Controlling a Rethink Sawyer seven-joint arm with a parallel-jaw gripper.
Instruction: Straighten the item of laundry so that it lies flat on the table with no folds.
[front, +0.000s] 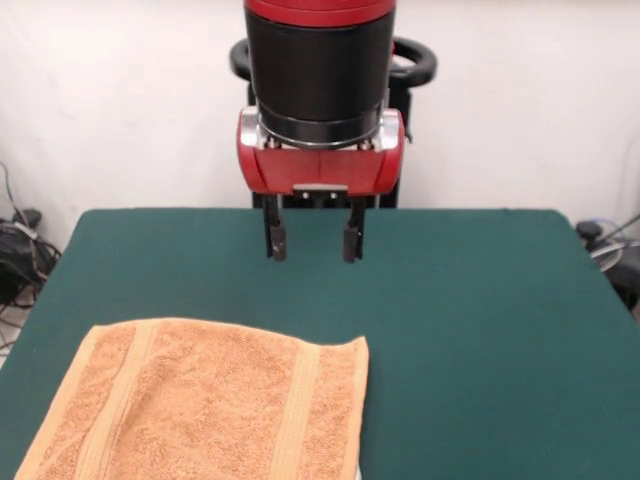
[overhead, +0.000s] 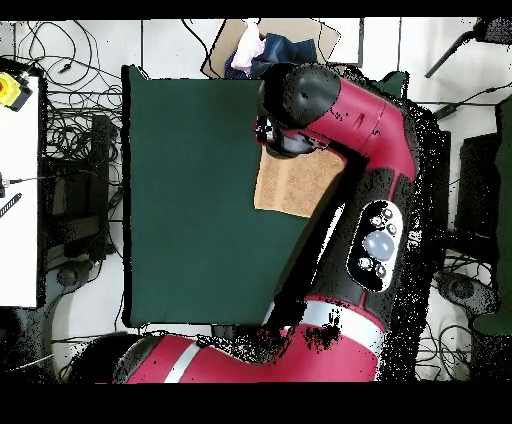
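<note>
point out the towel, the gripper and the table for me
towel (front: 210, 400), front view, middle of the terry cloth
gripper (front: 313, 243), front view, midway between its two open fingertips
table (front: 480, 330), front view, bare green top

An orange-tan terry towel (front: 205, 405) lies spread on the dark green worktop (front: 480, 320), toward 7 o'clock in the front view and running past the near edge. Two flat woven bands (one near each side) run front to back. Its far right corner looks slightly lifted; otherwise it lies flat.
</note>
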